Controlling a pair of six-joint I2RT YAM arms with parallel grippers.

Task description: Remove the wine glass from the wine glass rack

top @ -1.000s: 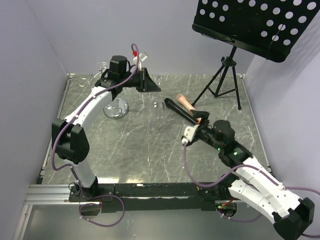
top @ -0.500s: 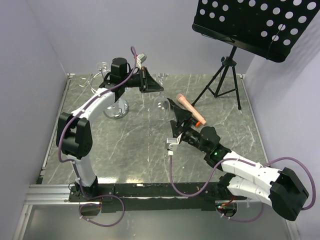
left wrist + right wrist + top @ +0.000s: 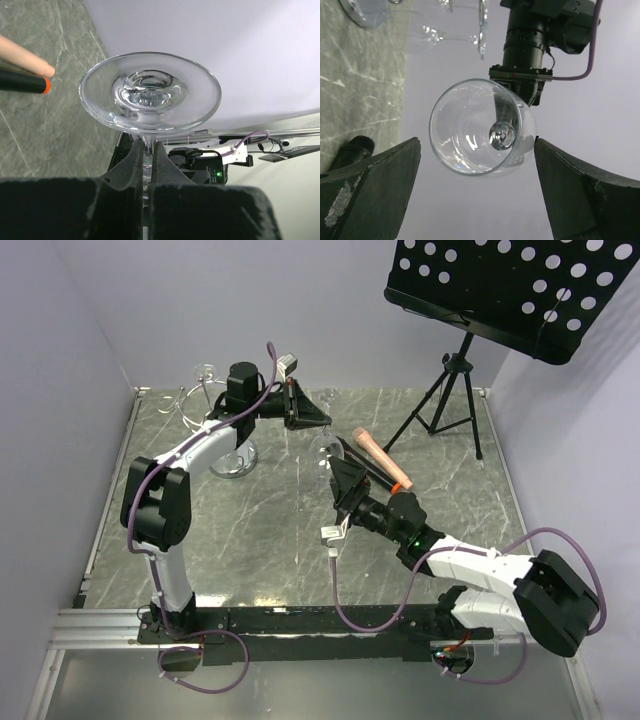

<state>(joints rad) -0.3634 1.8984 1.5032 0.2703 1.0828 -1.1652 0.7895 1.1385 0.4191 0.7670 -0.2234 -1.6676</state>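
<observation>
Swung in from near right to centre over the last second: right arm (image 3: 470,565), with right claw (image 3: 338,466) now tipped up at the wine glass (image 3: 480,127). Also shifted: left arm (image 3: 195,452), reaching a bit further right with the glass.

Grey marble surface (image 3: 250,540) under everything. Black perforated music stand (image 3: 510,290) on tripod, far right. Wine glass rack (image 3: 232,459) far left, chrome base sitting on the surface, well apart from the glass.

Left claw (image 3: 145,167) pinched tight on the stem just under the round foot, holding the glass in the air right of the rack. Bowl end pointing at right claw, mouth facing the right wrist camera.

Right claw spread fully wide, gripping nothing. Fingers (image 3: 375,190) flanking the bowl on both sides, not touching it.

Pink rod (image 3: 372,448) and black microphone (image 3: 25,82) with orange tip lying just beside right claw.
</observation>
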